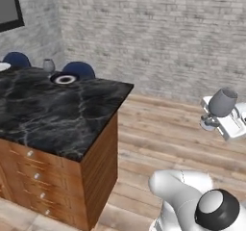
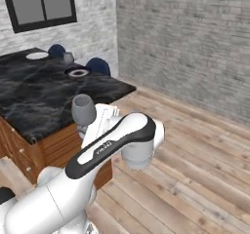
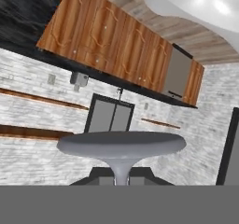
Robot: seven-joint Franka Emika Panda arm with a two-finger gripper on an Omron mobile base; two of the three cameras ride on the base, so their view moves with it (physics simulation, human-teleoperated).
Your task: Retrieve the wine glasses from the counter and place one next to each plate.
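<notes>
Grey wine glass [image 2: 83, 109] upright at the white hand, beside the black marble counter [image 2: 44, 96].

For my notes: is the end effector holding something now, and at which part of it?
Yes. The end effector holds a wine glass, gripped low at its stem, just above the foot; the bowl stands free above the fingers.

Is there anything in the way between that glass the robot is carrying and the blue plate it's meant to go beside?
Nothing visible blocks it. The gripper holds the wine glass out over open floor, and the counter between it and the blue plate is bare. A second glass stands behind that plate, off the path.
</notes>
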